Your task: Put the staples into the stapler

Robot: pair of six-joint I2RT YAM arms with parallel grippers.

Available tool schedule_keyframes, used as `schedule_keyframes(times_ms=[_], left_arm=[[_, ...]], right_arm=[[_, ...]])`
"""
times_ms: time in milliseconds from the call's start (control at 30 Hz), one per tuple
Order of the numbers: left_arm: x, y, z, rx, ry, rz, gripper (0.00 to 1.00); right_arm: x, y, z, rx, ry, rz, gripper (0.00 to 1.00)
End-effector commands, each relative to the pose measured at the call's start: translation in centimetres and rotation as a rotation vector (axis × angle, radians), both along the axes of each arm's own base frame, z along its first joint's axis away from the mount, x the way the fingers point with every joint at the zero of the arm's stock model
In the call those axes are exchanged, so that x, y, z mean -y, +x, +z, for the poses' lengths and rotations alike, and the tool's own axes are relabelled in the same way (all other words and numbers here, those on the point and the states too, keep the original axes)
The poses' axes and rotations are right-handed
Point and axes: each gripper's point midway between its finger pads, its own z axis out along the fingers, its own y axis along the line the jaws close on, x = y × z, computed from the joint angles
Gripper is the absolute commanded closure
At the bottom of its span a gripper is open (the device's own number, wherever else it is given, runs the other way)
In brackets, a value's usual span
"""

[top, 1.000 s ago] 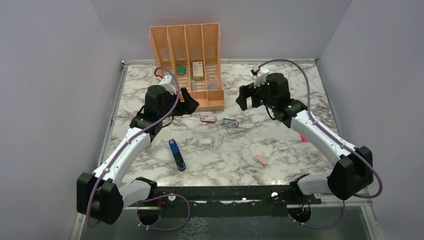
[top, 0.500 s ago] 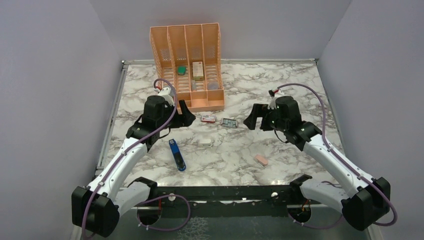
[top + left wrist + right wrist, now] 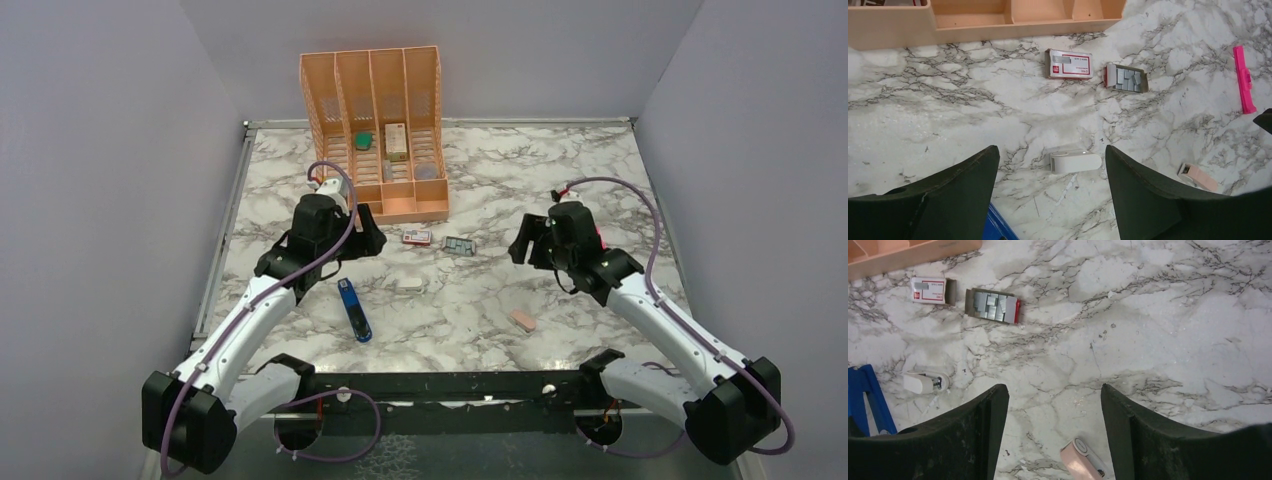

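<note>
Two arms are out over the marble table (image 3: pixel 560 160), two claws, and neither one is carrying a thing. The left claw (image 3: pixel 1050 149) is spread wide and hangs high above the marble, behind and to the left of the white block (image 3: pixel 1075 162). The right claw (image 3: pixel 1053 387) is spread just as wide, with the pinkish block in view between its fingers.

One stapler (image 3: pixel 354 310), blue with a black end, lies flat on the marble near the left arm, towards the near edge and well apart from both claws. One tray of staples (image 3: pixel 459 244) sits between the two claws. The grey strips inside are jumbled, and I can't count them from here. One red-and-white sleeve (image 3: pixel 417 237) lies just beside the tray on its left, not touching it.

Two small blocks in all: the white one, and a pinkish one (image 3: pixel 521 319) nearer the right arm. One pink marker (image 3: pixel 1244 80) lies off to the right. One orange organiser (image 3: pixel 372 110) stands at the back with four slots.
</note>
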Motion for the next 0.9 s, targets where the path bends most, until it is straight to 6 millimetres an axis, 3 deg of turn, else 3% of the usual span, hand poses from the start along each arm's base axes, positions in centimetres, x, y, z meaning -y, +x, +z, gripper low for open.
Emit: schedule_keyframes(times_ms=[0, 67, 267, 367, 433, 500, 733, 867], left_arm=[[-0.9, 0.7, 2.0, 0.077, 0.008, 0.053, 0.21], [-0.9, 0.6, 2.1, 0.076, 0.003, 0.058, 0.21], [-0.5, 0.0, 2.4, 0.073, -0.042, 0.051, 0.21], [-0.1, 0.1, 2.9, 0.079, -0.058, 0.04, 0.21], [0.2, 0.1, 2.9, 0.07, -0.069, 0.028, 0.21], [0.4, 0.1, 2.7, 0.061, -0.074, 0.021, 0.21], [1.7, -0.2, 2.5, 0.058, -0.138, -0.029, 0.21], [3.1, -0.3, 2.6, 0.068, -0.18, -0.098, 0.21]], right_arm=[[0.2, 0.2, 0.1, 0.07, -0.026, 0.049, 0.31], [-0.5, 0.1, -0.1, 0.065, -0.005, 0.079, 0.31], [-0.6, -3.1, -2.8, -0.135, -0.027, 0.138, 0.09], [-0.2, -5.3, -4.7, -0.245, -0.014, 0.096, 0.14], [-1.2, -6.8, -4.7, -0.346, 0.042, 0.111, 0.17], [-1.4, -7.4, -4.7, -0.407, 0.054, 0.082, 0.18], [0.8, -8.9, -8.4, -0.45, -0.043, -0.025, 0.25], [0.4, -9.7, -8.4, -0.439, -0.079, -0.04, 0.28]])
